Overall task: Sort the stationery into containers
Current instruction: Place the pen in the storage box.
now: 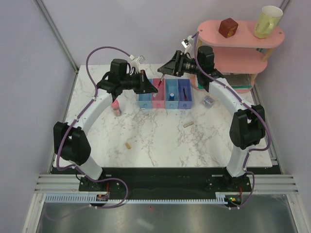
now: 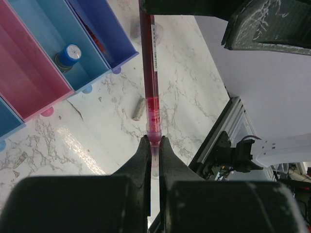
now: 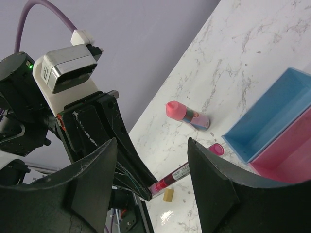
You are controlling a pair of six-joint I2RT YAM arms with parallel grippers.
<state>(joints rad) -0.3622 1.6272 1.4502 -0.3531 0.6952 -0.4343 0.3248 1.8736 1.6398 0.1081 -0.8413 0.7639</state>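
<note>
Left wrist cam: left gripper (image 2: 154, 144) is clamped on the tail of the thin red pen (image 2: 150, 73). The pen runs straight out from the jaws. Its far end goes behind a dark part of the right arm; can't tell if they touch. Beyond it, a beige piece (image 2: 139, 108) lies on the marble table (image 2: 194, 97) and the tiny blue cylinder (image 2: 68, 54) sits in a light blue bin (image 2: 43, 29).

Right wrist cam only: right gripper (image 3: 151, 145) is spread wide with the pen passing behind one finger, gripping nothing. The pink cylinder (image 3: 187, 115) is on the table beyond.

Top cam: the pen lines up with the far end of the pink bin (image 1: 158, 101).
</note>
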